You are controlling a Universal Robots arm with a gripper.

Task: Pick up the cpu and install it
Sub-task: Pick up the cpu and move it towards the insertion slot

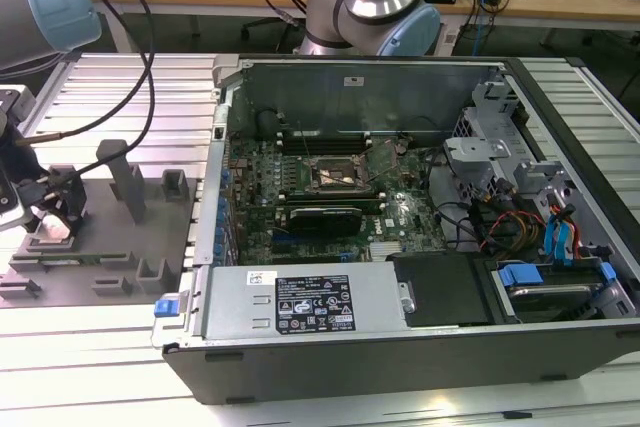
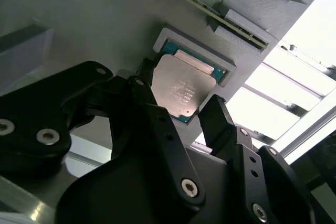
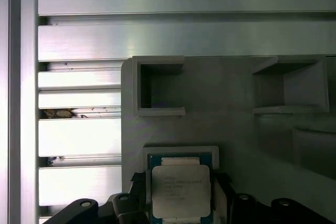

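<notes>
The cpu (image 2: 181, 87) is a flat silver square with a green rim, and it sits between my gripper's black fingers (image 2: 216, 119). My gripper (image 2: 178, 103) is part open around the cpu's two opposite edges. The chip lies flat in its square pocket (image 2: 202, 59) in the grey fixture tray (image 1: 110, 247). In the first wrist view the cpu (image 3: 181, 190) is inside that pocket (image 3: 181, 153). In the exterior view my gripper (image 1: 50, 219) hangs over the tray at the far left. The dark socket (image 1: 338, 175) lies on the motherboard inside the open computer case.
The open computer case (image 1: 400, 347) has tall metal walls, drive bays and cables at the exterior view's right. Upright posts (image 1: 130, 182) and small boxes (image 3: 157, 87) rise from the tray near my gripper. Ribbed aluminium table slats (image 3: 79, 135) surround the tray.
</notes>
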